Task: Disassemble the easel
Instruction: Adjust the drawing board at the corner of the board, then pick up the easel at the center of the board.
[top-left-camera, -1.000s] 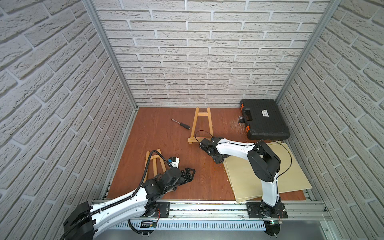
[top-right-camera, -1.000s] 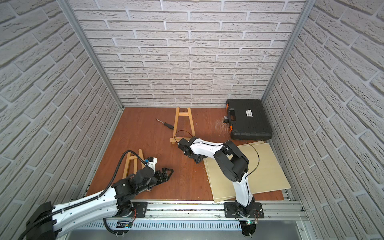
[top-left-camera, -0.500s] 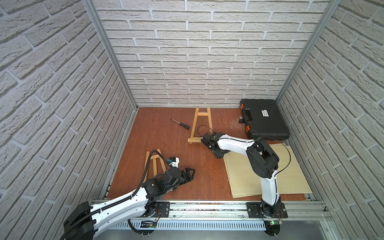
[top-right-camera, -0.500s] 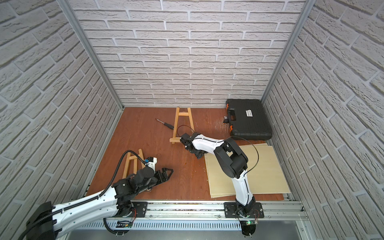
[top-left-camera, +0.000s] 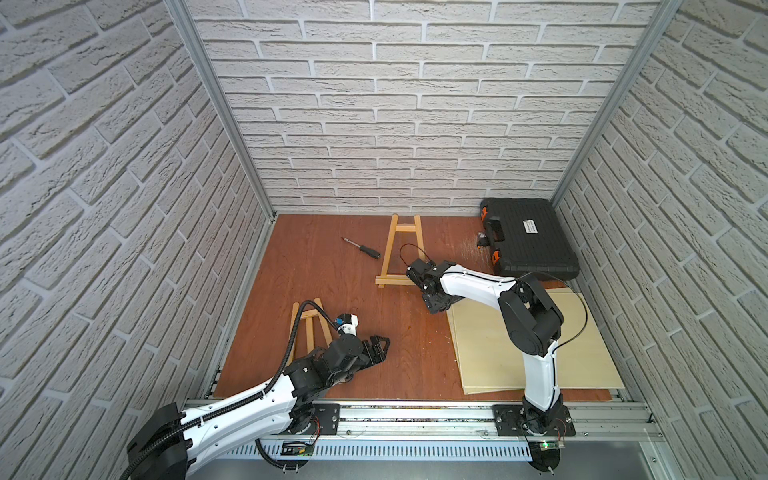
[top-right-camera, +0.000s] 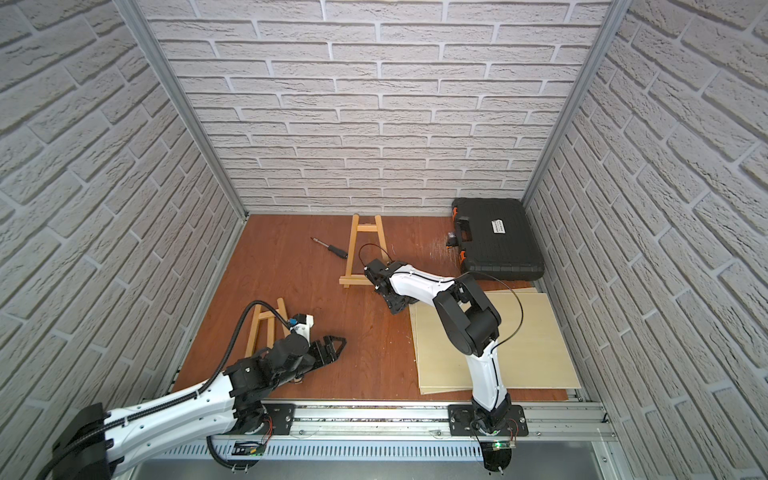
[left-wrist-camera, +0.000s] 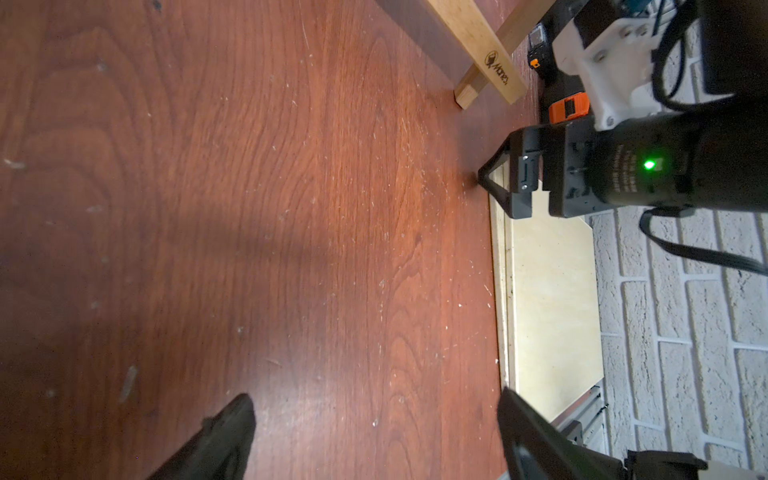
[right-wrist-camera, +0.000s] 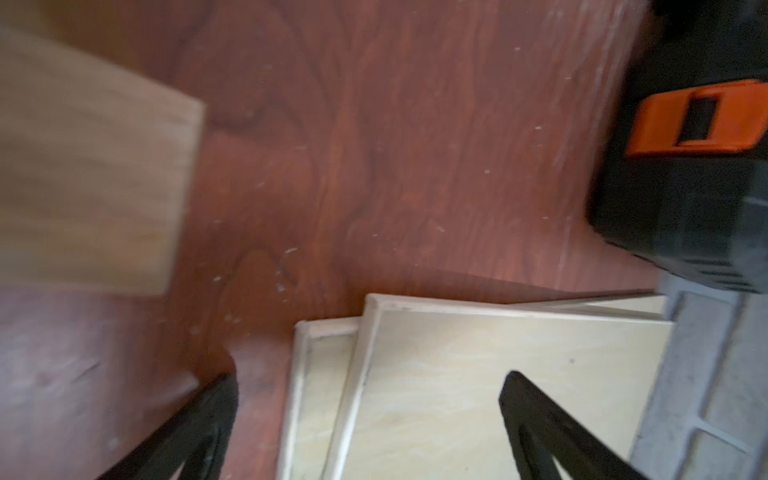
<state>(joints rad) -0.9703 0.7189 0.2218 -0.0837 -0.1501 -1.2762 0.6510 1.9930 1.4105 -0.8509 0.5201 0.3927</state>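
Observation:
A wooden A-frame easel (top-left-camera: 400, 245) (top-right-camera: 360, 245) lies flat at the back middle of the red-brown floor, its ledge (top-left-camera: 392, 281) nearest me. A second wooden frame (top-left-camera: 308, 328) (top-right-camera: 261, 328) lies at the near left, partly under my left arm. My right gripper (top-left-camera: 437, 306) (top-right-camera: 397, 307) (right-wrist-camera: 370, 399) is open and empty, low over the corner of the pale boards, just right of the ledge. The ledge's end (right-wrist-camera: 91, 166) shows blurred in the right wrist view. My left gripper (top-left-camera: 382, 345) (top-right-camera: 338, 345) (left-wrist-camera: 374, 415) is open over bare floor.
A screwdriver (top-left-camera: 361, 248) (top-right-camera: 331, 248) lies left of the A-frame. A black tool case (top-left-camera: 528, 241) (top-right-camera: 496, 239) with orange latches (right-wrist-camera: 698, 120) sits at the back right. Stacked pale boards (top-left-camera: 532, 345) (top-right-camera: 490, 340) (right-wrist-camera: 498, 374) cover the near right floor. Brick walls enclose three sides.
My right wrist has swung toward the back, closer to the A-frame's ledge, with its gripper staying open. The left arm has not moved.

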